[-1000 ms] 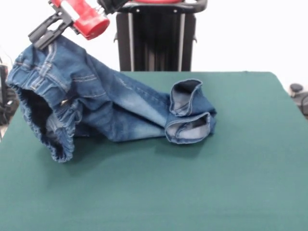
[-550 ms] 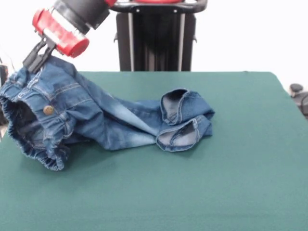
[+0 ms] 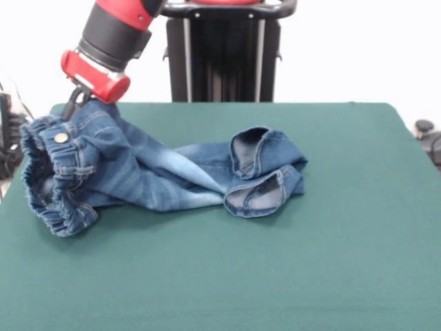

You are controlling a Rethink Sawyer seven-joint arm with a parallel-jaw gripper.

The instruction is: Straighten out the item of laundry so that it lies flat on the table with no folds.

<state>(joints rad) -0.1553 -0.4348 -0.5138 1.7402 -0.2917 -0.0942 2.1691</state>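
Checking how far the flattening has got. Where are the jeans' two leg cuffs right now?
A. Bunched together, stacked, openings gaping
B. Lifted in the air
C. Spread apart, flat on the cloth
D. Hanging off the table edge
A: the jeans' two cuffs sit stacked together on the table, both gaping open.

rumpled jeans (image 3: 158,176) on green table (image 3: 275,276)

Jeans (image 3: 138,172): mid-blue denim, thighs faded pale, nearly white along the creases; tan stitching on seams & pockets; brass-coloured button (image 3: 61,138) near waistband; cuff insides lighter blue. Table (image 3: 275,276): dark green cloth, plain, no pattern. Arm (image 3: 114,34): red w/ black band, red ring at wrist end. Gripper (image 3: 74,100): black. Stand behind: black. Background: white.
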